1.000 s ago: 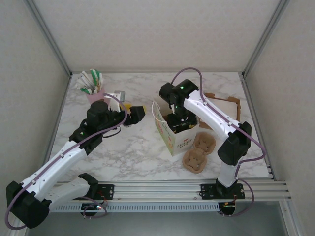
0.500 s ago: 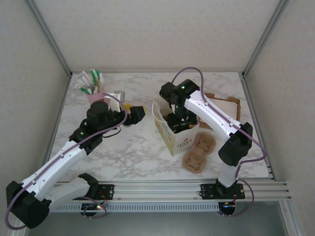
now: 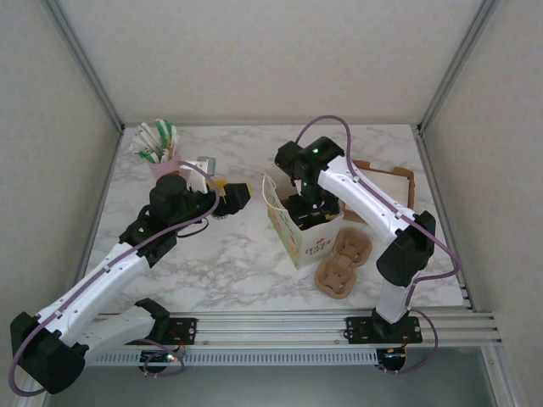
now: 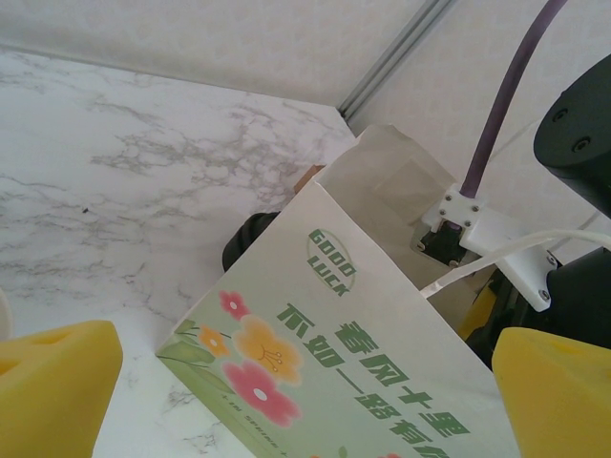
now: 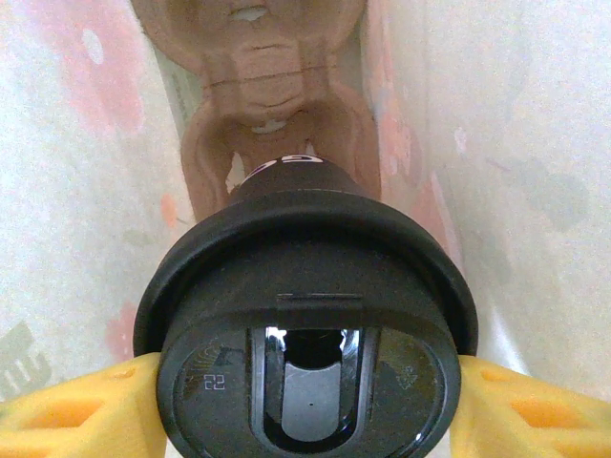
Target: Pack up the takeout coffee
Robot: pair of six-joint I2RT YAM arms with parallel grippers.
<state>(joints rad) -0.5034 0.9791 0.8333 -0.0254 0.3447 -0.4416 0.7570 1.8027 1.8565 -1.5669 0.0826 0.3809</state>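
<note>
The takeout coffee (image 5: 305, 324) shows its round black lid from above, down inside the paper bag (image 3: 301, 236). My right gripper (image 5: 305, 408) is shut on it, with a yellow finger (image 5: 72, 410) pressed to each side of the lid. From above, my right gripper (image 3: 307, 206) reaches into the bag's open top. A brown pulp cup carrier (image 5: 277, 114) lies on the bag's floor below the cup. My left gripper (image 3: 237, 196) hangs open just left of the bag. In the left wrist view the flowered bag wall (image 4: 382, 363) stands between its yellow pads (image 4: 52, 382).
One brown pulp carrier lies on the marble table (image 3: 229, 254) right of the bag. A flat cardboard tray (image 3: 386, 180) sits at the back right. A pink cup of sticks (image 3: 159, 151) stands at the back left.
</note>
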